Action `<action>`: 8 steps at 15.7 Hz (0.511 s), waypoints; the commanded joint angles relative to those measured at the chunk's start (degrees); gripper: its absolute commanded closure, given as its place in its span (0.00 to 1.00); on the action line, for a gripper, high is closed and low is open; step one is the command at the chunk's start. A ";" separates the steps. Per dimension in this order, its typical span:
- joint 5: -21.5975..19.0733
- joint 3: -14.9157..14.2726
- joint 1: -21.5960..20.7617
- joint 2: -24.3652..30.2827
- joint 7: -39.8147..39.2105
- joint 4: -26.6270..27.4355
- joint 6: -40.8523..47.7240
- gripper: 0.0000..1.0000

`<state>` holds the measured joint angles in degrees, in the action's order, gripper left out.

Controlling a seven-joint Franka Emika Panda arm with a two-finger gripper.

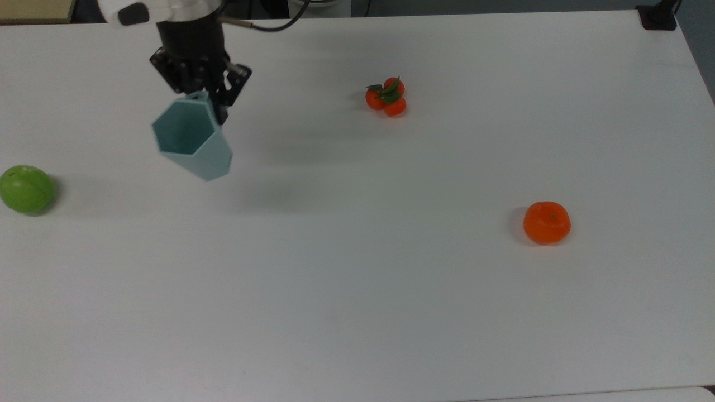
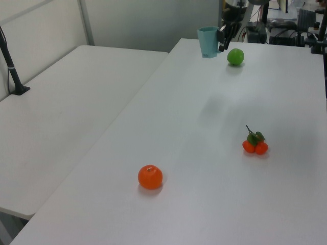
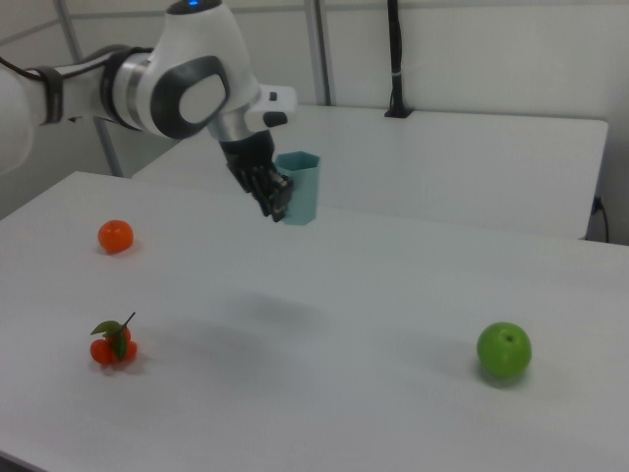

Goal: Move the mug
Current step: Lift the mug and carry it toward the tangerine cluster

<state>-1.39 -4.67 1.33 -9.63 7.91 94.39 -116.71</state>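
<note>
1. The gripper (image 1: 208,100) has its fingers (image 3: 277,205) clamped on the mug (image 1: 191,138), gripping by the handle side.
2. Mug hangs upright, clear above the worktop (image 1: 391,290).
3. In the top view, it sits right of the apple (image 1: 26,188), well apart.

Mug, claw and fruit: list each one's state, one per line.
mug: upright, mouth up, lifted off the table, gripped at its handle side
claw: shut on the mug
green apple: resting on the table
orange: resting on the table
cluster of small oranges: resting on the table, leaves attached
</note>
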 commanded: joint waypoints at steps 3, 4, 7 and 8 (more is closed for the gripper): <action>-2.04 2.03 0.17 11.54 -9.39 11.94 7.98 1.00; -2.04 2.04 -0.01 13.04 -10.02 14.14 8.60 1.00; -1.95 3.00 -0.36 17.78 -12.47 21.61 8.34 1.00; -1.95 3.00 -0.36 19.28 -13.62 23.89 8.25 1.00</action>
<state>-2.28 -2.18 1.26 2.28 -1.85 108.36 -107.73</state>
